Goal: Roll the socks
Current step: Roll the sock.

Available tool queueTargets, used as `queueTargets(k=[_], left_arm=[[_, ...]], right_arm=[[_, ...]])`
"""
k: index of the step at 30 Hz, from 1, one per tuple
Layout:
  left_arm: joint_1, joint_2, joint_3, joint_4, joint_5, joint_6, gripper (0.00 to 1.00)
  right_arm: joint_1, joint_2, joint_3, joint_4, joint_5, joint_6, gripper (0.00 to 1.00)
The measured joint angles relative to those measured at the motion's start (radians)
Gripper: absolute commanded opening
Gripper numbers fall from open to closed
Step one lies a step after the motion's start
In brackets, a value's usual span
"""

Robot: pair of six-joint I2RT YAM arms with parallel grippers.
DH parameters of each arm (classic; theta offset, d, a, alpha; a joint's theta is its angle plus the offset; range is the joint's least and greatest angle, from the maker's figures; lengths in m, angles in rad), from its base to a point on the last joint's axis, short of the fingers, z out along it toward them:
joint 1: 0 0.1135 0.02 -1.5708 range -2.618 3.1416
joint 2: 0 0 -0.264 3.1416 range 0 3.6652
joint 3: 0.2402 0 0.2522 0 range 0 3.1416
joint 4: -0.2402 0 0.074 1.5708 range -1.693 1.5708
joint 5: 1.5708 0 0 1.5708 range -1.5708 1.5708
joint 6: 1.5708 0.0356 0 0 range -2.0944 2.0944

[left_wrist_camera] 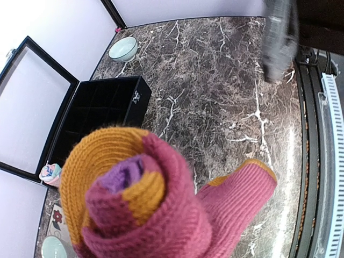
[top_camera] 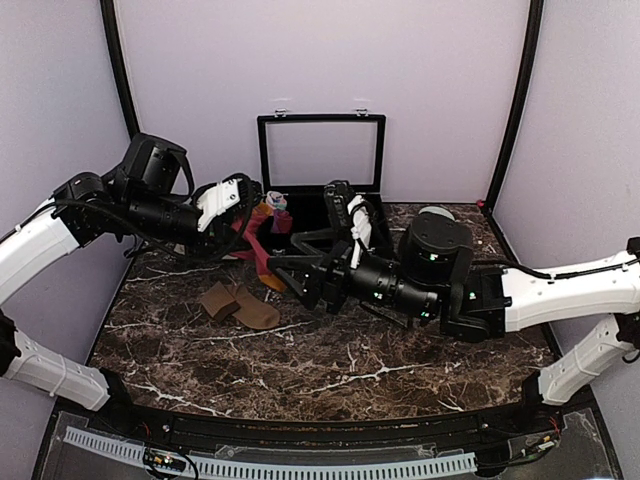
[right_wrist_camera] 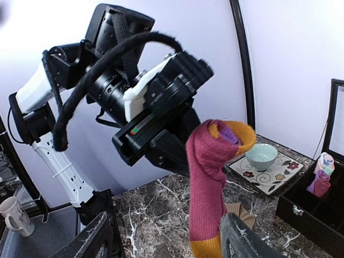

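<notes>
Top view: the tan-brown socks [top_camera: 238, 305] lie flat and overlapping on the dark veined marble table [top_camera: 350, 370], left of centre; the wrist cameras barely show them. The right wrist view gives the clearest look at the left gripper [right_wrist_camera: 180, 141]. It is pinched on the rolled toe end of the red-maroon sock [right_wrist_camera: 207, 188], which it holds above the table while the rest hangs straight down to an orange-edged cuff. The left wrist view shows that same roll end-on: chunky ribbed knit, a tight spiral of maroon, orange and a purple core, with the loose leg trailing off to the right. The right gripper [right_wrist_camera: 166, 220] is spread wide, its grey fingers either side of the hanging sock and not touching it. The left arm comes in from the left with a raised elbow and its wrist aimed toward the table's back centre. The right arm stretches low across from the right, its wrist pointing at the sock. Behind sits a black box [top_camera: 320, 205], glossy, hinged lid upright, with a pink and light-blue bundle [right_wrist_camera: 322, 172] at its edge. A pale bowl [right_wrist_camera: 260, 156] rests on a floral tile [right_wrist_camera: 271, 176].
</notes>
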Motion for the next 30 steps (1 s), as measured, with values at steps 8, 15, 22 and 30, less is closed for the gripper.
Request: queueTargets(k=[8,15,22,30], left_arm=[[0.004,0.021,0.012,-0.003,0.035,-0.05,0.0],[0.005,0.023,0.05,-0.076,0.179,-0.032,0.0],[0.005,0.024,0.079,-0.191,0.393,0.015,0.0],[0.006,0.031,0.096,-0.294,0.568,0.066,0.0]], right_arm=[[0.08,0.08,0.025,-0.077,0.087,-0.111,0.62],[0.052,0.152,0.1,-0.155,0.263,-0.118,0.4],[-0.023,0.094,0.033,-0.08,0.174,-0.082,0.08],[-0.019,0.086,-0.004,-0.051,0.038,-0.055,0.03]])
